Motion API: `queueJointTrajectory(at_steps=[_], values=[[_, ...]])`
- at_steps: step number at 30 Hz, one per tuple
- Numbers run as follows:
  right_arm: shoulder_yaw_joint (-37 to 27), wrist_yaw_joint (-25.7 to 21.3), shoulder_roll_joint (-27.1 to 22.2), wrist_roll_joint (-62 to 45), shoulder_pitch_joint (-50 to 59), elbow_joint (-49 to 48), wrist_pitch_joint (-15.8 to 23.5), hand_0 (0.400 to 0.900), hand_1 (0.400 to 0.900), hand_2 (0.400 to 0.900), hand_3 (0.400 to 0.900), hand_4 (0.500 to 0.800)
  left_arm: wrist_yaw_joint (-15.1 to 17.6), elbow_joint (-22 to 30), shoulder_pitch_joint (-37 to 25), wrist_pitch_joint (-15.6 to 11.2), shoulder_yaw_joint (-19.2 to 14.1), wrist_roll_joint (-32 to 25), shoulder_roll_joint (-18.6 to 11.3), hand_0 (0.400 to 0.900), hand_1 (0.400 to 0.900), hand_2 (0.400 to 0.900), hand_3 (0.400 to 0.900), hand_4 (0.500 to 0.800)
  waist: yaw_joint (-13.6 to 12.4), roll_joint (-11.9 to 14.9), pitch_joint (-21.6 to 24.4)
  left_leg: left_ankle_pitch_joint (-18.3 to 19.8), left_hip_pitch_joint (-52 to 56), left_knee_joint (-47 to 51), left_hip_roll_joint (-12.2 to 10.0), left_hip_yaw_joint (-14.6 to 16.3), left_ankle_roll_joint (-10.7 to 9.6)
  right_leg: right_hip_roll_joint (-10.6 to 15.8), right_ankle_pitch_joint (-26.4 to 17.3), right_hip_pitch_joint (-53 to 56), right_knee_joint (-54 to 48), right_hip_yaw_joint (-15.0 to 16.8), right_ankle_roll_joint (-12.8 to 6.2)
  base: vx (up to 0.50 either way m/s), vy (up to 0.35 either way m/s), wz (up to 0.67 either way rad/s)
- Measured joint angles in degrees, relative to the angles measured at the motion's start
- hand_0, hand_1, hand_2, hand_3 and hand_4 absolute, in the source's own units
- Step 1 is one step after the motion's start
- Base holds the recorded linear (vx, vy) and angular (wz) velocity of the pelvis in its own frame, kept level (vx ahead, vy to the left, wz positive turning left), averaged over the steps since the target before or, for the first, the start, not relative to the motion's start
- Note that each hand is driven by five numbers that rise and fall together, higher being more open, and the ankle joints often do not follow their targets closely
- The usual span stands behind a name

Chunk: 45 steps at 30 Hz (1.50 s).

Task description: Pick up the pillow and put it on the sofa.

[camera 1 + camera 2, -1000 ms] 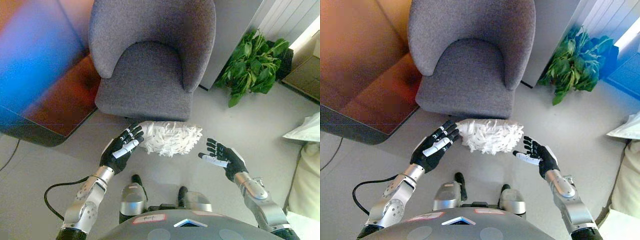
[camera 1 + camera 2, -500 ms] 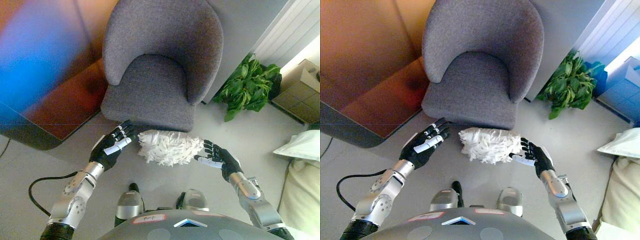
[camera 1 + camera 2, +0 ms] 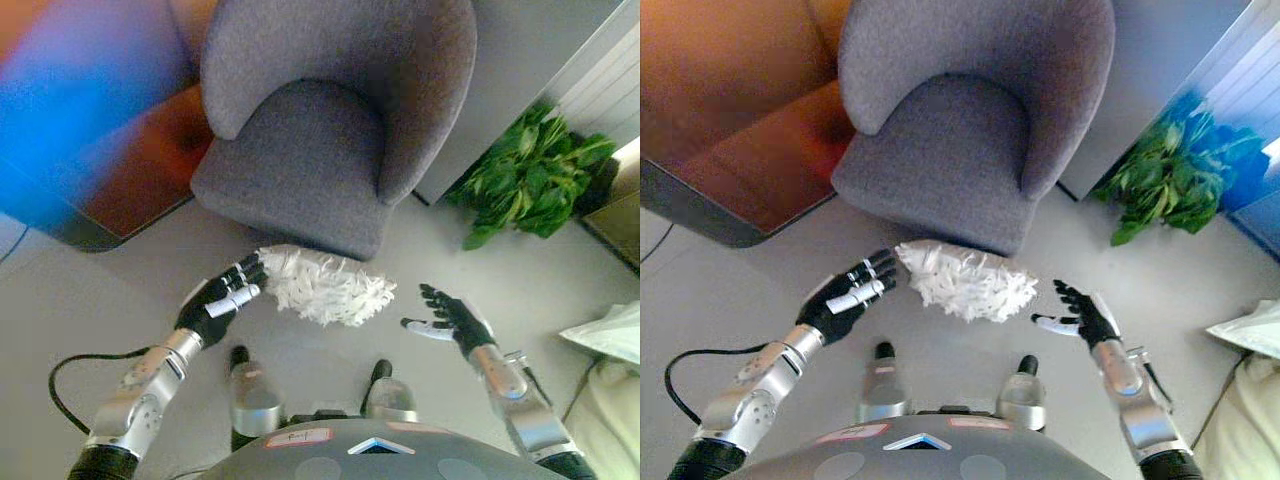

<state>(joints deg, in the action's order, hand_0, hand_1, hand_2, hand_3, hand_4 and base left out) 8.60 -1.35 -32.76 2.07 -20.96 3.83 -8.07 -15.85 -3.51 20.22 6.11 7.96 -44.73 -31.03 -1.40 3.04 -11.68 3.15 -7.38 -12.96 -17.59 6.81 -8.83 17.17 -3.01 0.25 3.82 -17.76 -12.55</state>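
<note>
Compared with half a second back, right hand (image 3: pixel 450 318) sits well apart from the white shaggy pillow (image 3: pixel 322 285) instead of at its edge, and left hand (image 3: pixel 222 299) now meets the pillow's left end. Fingers on both hands straight and spread, curled round nothing. Pillow lying just in front of the grey sofa chair (image 3: pixel 320 130), tilted, left end higher against the left hand; cannot tell whether resting on the floor or already lifted a little.

To do the pickup well: bring the right hand back in against the pillow's right end, squeeze evenly from both sides, then raise level. Soft, fluffy stuffing likely to sag and slip if pressed by one palm only. Seat close ahead, so only a short lift and forward reach needed.

Pale smooth floor (image 3: pixel 120 280) underfoot. Green leafy plant (image 3: pixel 530 175) to the right of the chair, dark reddish piece of furniture to the left.
</note>
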Motion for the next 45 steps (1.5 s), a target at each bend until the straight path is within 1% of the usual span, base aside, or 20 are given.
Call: queueJointTrajectory(at_steps=[2, 3, 4, 6, 8, 9, 10, 11, 12, 13, 15, 17, 20, 26, 29, 30, 33, 36, 40, 45], values=[[0.37, -2.94, -2.02, 4.65, 0.87, 0.15, 0.45, 0.9, 0.9, 0.9, 0.9, 0.8, -0.02, 1.47, 0.13, -0.44, 0.73, -0.16, -0.3, 0.9, 0.9, 0.9, 0.9, 0.8, 0.61, -0.54, -0.21, -1.43, -1.49, 0.73, -0.29, -0.04, -2.54, -0.57, 0.71, -0.99, 0.77, -0.24, 0.0, -0.21, -0.109, 0.32], [0.43, -4.18, -2.46, 6.49, 1.73, 0.16, 1.08, 0.9, 0.9, 0.9, 0.9, 0.8, -0.01, 2.23, -0.91, -1.36, 1.12, -0.2, -0.62, 0.9, 0.9, 0.9, 0.9, 0.8, 1.42, -0.01, -0.91, -1.79, -2.25, 0.25, -0.3, 0.04, -3.31, -0.38, 0.84, -1.95, 1.15, -0.17, -0.06, -0.25, -0.048, 0.27], [1.03, -5.92, -2.96, 9.0, 3.41, 0.15, 1.3, 0.9, 0.9, 0.9, 0.9, 0.8, -0.02, 2.83, -2.5, -2.36, 1.34, -0.69, -0.99, 0.9, 0.9, 0.9, 0.9, 0.8, 1.48, 0.31, -1.91, -2.28, -4.76, -0.77, -0.27, -0.13, -3.84, -0.16, 1.17, -4.74, 3.16, 0.12, 0.29, -0.3, -0.015, 0.26], [2.37, -7.61, -3.33, 11.89, 7.47, 0.25, 1.39, 0.9, 0.9, 0.9, 0.9, 0.8, 0.24, 3.63, -6.78, -3.92, 1.57, -1.36, -2.23, 0.9, 0.9, 0.9, 0.9, 0.8, 1.49, 1.35, -4.97, -2.72, -8.38, -2.68, 0.07, -0.16, -3.26, 0.73, 1.49, -8.0, 5.72, 0.63, 0.31, -0.3, -0.01, 0.21], [5.17, -9.71, -4.42, 14.0, 12.57, 0.18, 2.37, 0.9, 0.9, 0.9, 0.9, 0.8, 0.47, 3.87, -10.47, -6.25, 2.45, -2.86, -4.17, 0.9, 0.9, 0.9, 0.9, 0.8, 1.1, 1.26, -7.68, -2.83, -10.83, -4.7, 0.55, -0.43, -2.66, 1.85, 1.87, -11.82, 10.53, 2.88, 0.06, -0.27, 0.003, 0.14], [6.04, -10.67, -5.42, 14.71, 15.13, 0.04, 3.28, 0.9, 0.9, 0.9, 0.9, 0.8, 0.72, 4.31, -11.7, -8.17, 2.53, -3.3, -4.66, 0.9, 0.9, 0.9, 0.9, 0.8, 1.3, 1.07, -9.16, -2.56, -12.41, -5.94, 0.62, -0.57, -2.14, 2.8, 2.29, -15.29, 14.79, 3.96, 0.22, -0.27, 0.019, 0.13], [6.78, -11.77, -6.29, 14.95, 17.8, -0.05, 4.06, 0.9, 0.9, 0.9, 0.9, 0.8, 0.73, 4.72, -12.94, -10.2, 2.61, -3.54, -5.35, 0.9, 0.9, 0.9, 0.9, 0.8, 1.14, 0.91, -10.36, -2.47, -15.22, -7.57, 1.34, -0.76, -1.73, 3.98, 3.4, -18.06, 17.31, 4.92, 0.1, -0.27, 0.003, 0.13], [7.06, -12.41, -7.18, 15.04, 19.97, 0.2, 4.7, 0.9, 0.9, 0.9, 0.9, 0.8, 1.09, 4.94, -14.41, -11.68, 2.82, -3.7, -6.13, 0.9, 0.9, 0.9, 0.9, 0.8, 1.46, 1.06, -11.41, -2.05, -18.12, -9.16, 2.34, -1.27, -1.03, 5.16, 5.76, -20.0, 18.63, 5.47, -0.28, -0.25, -0.015, 0.11], [7.04, -12.79, -8.11, 15.04, 22.15, 0.66, 4.8, 0.9, 0.9, 0.9, 0.9, 0.8, 1.59, 4.94, -16.0, -12.57, 2.94, -3.93, -6.22, 0.9, 0.9, 0.9, 0.9, 0.8, 1.25, 0.28, -13.06, -1.99, -20.59, -10.95, 2.47, -1.98, -0.9, 5.68, 6.74, -22.23, 20.95, 6.03, -0.89, -0.25, -0.031, 0.09], [7.01, -13.33, -8.6, 15.02, 24.73, 1.25, 4.69, 0.9, 0.9, 0.9, 0.9, 0.8, 1.91, 5.07, -16.95, -13.25, 2.96, -4.06, -6.3, 0.9, 0.9, 0.9, 0.9, 0.8, 1.08, -0.72, -14.25, -2.02, -23.58, -12.66, 2.42, -3.0, -0.82, 5.7, 7.4, -25.18, 23.71, 6.64, -0.79, -0.22, -0.029, 0.06], [7.03, -13.49, -8.91, 14.99, 28.31, 1.97, 4.72, 0.9, 0.9, 0.9, 0.9, 0.8, 2.82, 5.15, -18.18, -14.9, 2.98, -4.64, -6.28, 0.9, 0.9, 0.9, 0.9, 0.8, 0.95, -1.03, -16.13, -2.14, -28.29, -15.46, 2.37, -3.54, -0.69, 6.37, 9.26, -31.23, 29.08, 8.13, -0.15, -0.21, -0.031, 0.07], [7.07, -13.7, -8.9, 14.89, 31.08, 2.4, 4.57, 0.9, 0.9, 0.9, 0.9, 0.8, 3.71, 5.11, -19.1, -15.04, 4.05, -4.63, -6.11, 0.9, 0.9, 0.9, 0.9, 0.8, 1.03, -1.25, -16.96, -2.3, -33.22, -18.4, 1.83, -3.81, -0.48, 6.62, 10.35, -36.51, 33.49, 8.77, 0.3, -0.17, -0.015, 0.09], [7.15, -13.87, -8.9, 14.41, 32.74, 2.81, 4.54, 0.9, 0.9, 0.9, 0.9, 0.8, 4.13, 5.05, -20.38, -15.05, 5.25, -4.59, -5.88, 0.9, 0.9, 0.9, 0.9, 0.8, 1.1, -1.3, -18.0, -2.27, -37.72, -21.41, 1.72, -4.47, -0.48, 6.89, 10.96, -40.74, 36.86, 9.24, 0.69, -0.14, -0.003, 0.13], [8.03, -14.58, -9.28, 14.09, 35.56, 2.82, 4.42, 0.9, 0.9, 0.9, 0.9, 0.8, 5.19, 5.17, -24.38, -17.5, 5.42, -4.43, -5.75, 0.9, 0.9, 0.9, 0.9, 0.8, 0.89, -1.9, -18.13, -1.6, -46.29, -27.97, 1.9, -5.26, 0.0, 8.51, 13.04, -49.3, 44.87, 10.64, 0.96, -0.08, 0.008, 0.09], [8.09, -14.57, -9.42, 12.26, 38.63, 2.81, 4.35, 0.9, 0.9, 0.9, 0.9, 0.8, 5.35, 5.2, -25.13, -17.58, 5.38, -4.45, -5.7, 0.9, 0.9, 0.9, 0.9, 0.8, 0.8, -2.19, -18.23, -1.33, -50.74, -31.65, 1.81, -5.49, 0.1, 9.45, 14.5, -54.23, 49.85, 12.04, 1.19, 0.0, 0.017, 0.12], [8.09, -14.58, -9.42, 12.01, 39.26, 2.83, 4.25, 0.9, 0.9, 0.9, 0.9, 0.8, 5.34, 5.18, -25.03, -17.54, 5.38, -4.44, -5.64, 0.9, 0.9, 0.9, 0.9, 0.8, 0.73, -2.3, -18.25, -1.19, -51.84, -32.84, 1.76, -5.64, 0.15, 9.71, 15.3, -55.24, 51.43, 12.26, 0.81, 0.05, 0.014, 0.2], [8.08, -15.11, -9.82, 11.34, 40.63, 2.8, 3.77, 0.9, 0.9, 0.9, 0.9, 0.8, 5.03, 5.37, -25.13, -17.55, 5.38, -4.45, -5.6, 0.9, 0.9, 0.9, 0.9, 0.8, 0.49, -2.71, -18.26, -0.22, -56.03, -37.75, 1.68, -6.77, 0.17, 10.78, 17.74, -59.08, 57.47, 13.14, 1.32, 0.01, 0.014, 0.17], [8.14, -16.22, -10.15, 11.06, 42.26, 2.76, 3.33, 0.9, 0.9, 0.9, 0.9, 0.8, 4.78, 5.88, -25.05, -17.54, 5.41, -4.49, -5.56, 0.9, 0.9, 0.9, 0.9, 0.8, -0.2, -3.2, -18.26, 0.98, -60.46, -43.26, 1.64, -7.82, 0.32, 11.33, 19.87, -63.75, 63.59, 15.11, 1.49, 0.0, 0.022, 0.13], [8.99, -18.19, -10.2, 11.23, 45.29, 2.85, 1.98, 0.9, 0.9, 0.9, 0.9, 0.8, 4.32, 6.37, -25.28, -17.53, 5.32, -4.62, -5.58, 0.9, 0.9, 0.9, 0.9, 0.8, -0.6, -3.64, -18.28, 3.49, -66.97, -51.66, 1.71, -10.23, -0.45, 11.72, 23.29, -69.86, 72.39, 17.92, 1.35, 0.05, 0.028, 0.09], [9.55, -18.2, -10.29, 12.16, 46.91, 3.26, 1.17, 0.9, 0.9, 0.9, 0.9, 0.8, 3.61, 6.46, -25.29, -17.42, 5.32, -4.76, -5.7, 0.9, 0.9, 0.9, 0.9, 0.8, -0.8, -3.67, -18.29, 5.18, -70.82, -58.48, 1.88, -12.25, -1.12, 12.06, 26.36, -73.74, 80.09, 20.62, 1.23, 0.06, 0.015, 0.12]])
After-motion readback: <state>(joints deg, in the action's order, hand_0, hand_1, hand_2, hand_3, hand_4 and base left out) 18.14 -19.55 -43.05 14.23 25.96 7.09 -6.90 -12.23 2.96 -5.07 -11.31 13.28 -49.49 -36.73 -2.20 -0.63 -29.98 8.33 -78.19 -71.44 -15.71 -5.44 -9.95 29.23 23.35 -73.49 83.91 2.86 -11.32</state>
